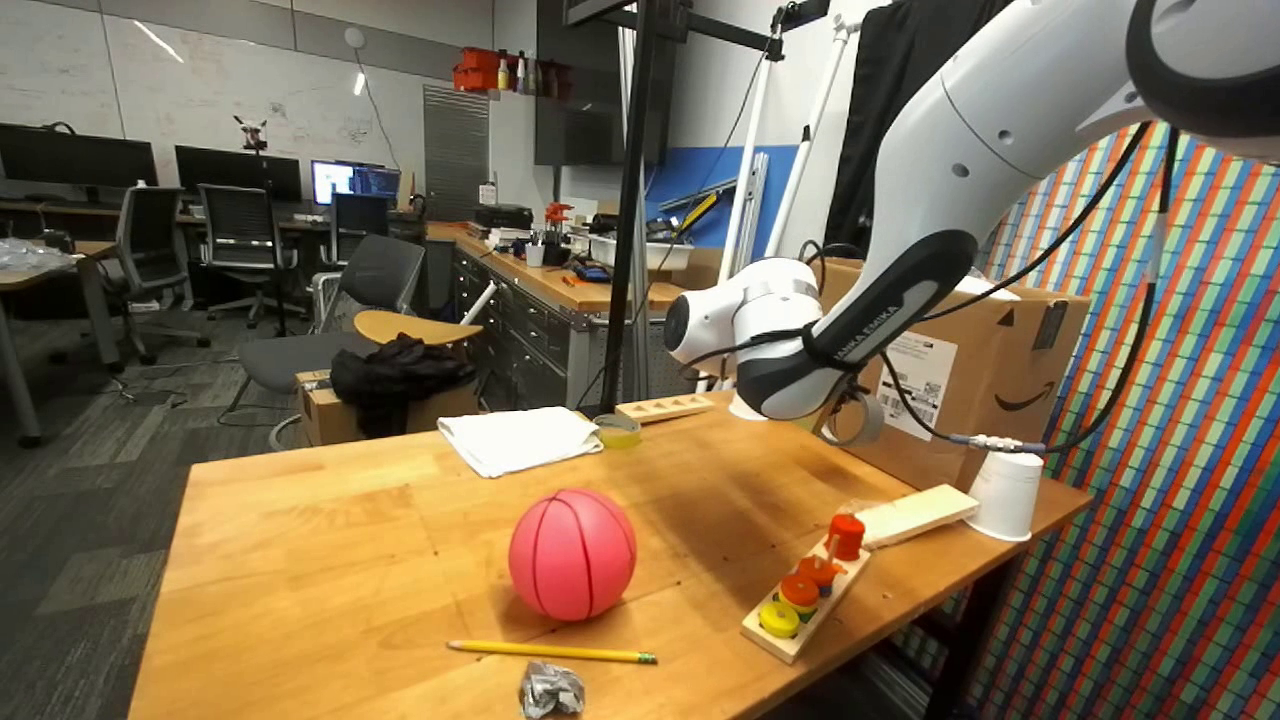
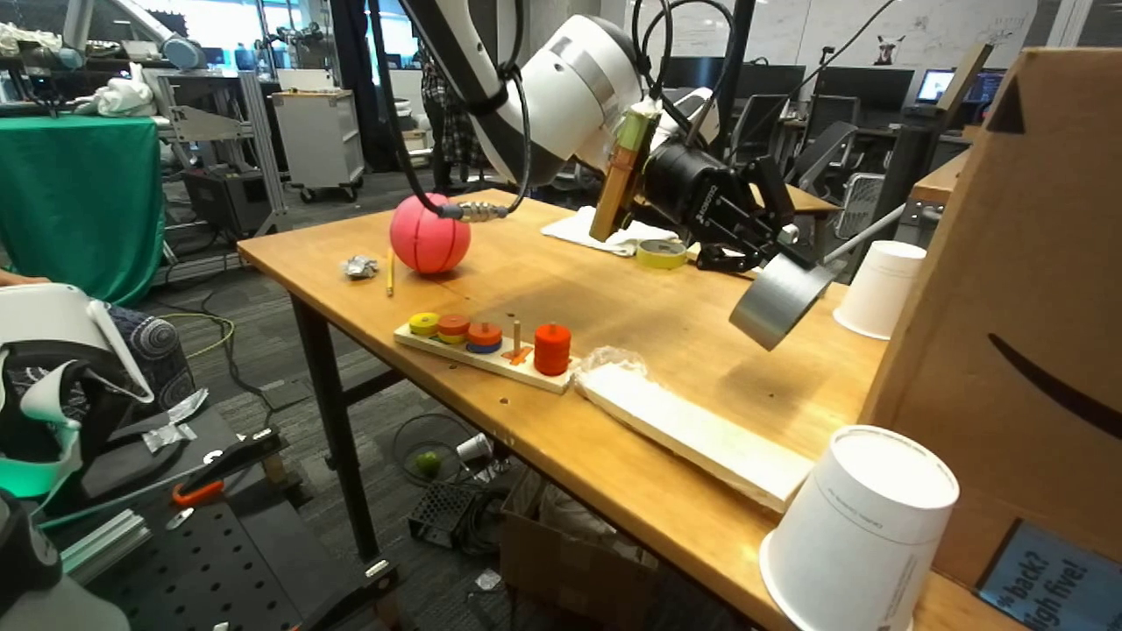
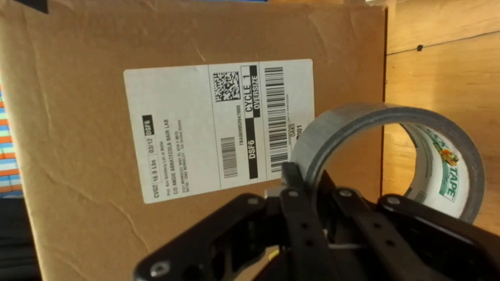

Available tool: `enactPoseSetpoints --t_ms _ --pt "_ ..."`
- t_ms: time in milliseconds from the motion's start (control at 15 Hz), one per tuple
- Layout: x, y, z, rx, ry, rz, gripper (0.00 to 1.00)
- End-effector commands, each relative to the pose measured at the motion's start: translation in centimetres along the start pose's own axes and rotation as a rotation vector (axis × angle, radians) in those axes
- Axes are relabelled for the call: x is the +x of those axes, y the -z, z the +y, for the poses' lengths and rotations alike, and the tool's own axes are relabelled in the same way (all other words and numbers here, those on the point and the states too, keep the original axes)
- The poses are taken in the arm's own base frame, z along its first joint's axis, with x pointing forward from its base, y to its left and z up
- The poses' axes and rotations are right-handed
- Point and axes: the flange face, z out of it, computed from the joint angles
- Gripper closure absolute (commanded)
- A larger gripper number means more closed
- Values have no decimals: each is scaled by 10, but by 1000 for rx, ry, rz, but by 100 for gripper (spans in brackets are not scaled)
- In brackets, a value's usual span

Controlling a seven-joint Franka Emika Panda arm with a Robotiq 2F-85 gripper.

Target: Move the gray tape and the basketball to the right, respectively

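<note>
1. The fingers (image 3: pixel 293 180) are drawn nearly together, pinching the wall of one gray tape (image 2: pixel 780 301), held in the air over the counter (image 1: pixel 330 540) — near the one cardboard box (image 1: pixel 985 370).
2. One pink-red basketball (image 1: pixel 572 555) rests on the counter, well apart from the box.
3. Two white cups (image 2: pixel 863 535) stand upside down close to the box; one pale wooden plank (image 2: pixel 692 434) lies near it too.
4. Farther from the box lie one peg toy (image 2: pixel 484 337), one yellow tape (image 2: pixel 662 259), one white cloth (image 1: pixel 520 440), one pencil (image 1: pixel 550 652) and one crumpled gray lump (image 1: pixel 551 690) — perhaps foil, too small to be sure.
5. The counter is light wood with small dark spots; a backdrop (image 1: pixel 1200 400) of colored blocks stands beyond the box, and far from the box, past gray carpet (image 1: pixel 90 480), are a whiteboard (image 1: pixel 200 90) and three monitors (image 1: pixel 240 172).
6. The box's label (image 3: pixel 218 130) reads "DSF6", "CYCLE 1", "OVERSIZE" and "16.9 Lbs"; "TAPE" shows inside the gray tape, and "EMIKA" on the arm (image 1: pixel 960 140).
</note>
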Motion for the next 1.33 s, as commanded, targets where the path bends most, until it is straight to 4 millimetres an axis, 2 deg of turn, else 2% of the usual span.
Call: enactPoseSetpoints --t_ms 0,467,933,1267 --pt "3 -4 9 71 -18 -50 93" --pt "16 -18 7 93 -61 -28 93" --pt "43 -19 -11 100 -65 39 93" --pt "58 -27 -17 84 -73 44 93"
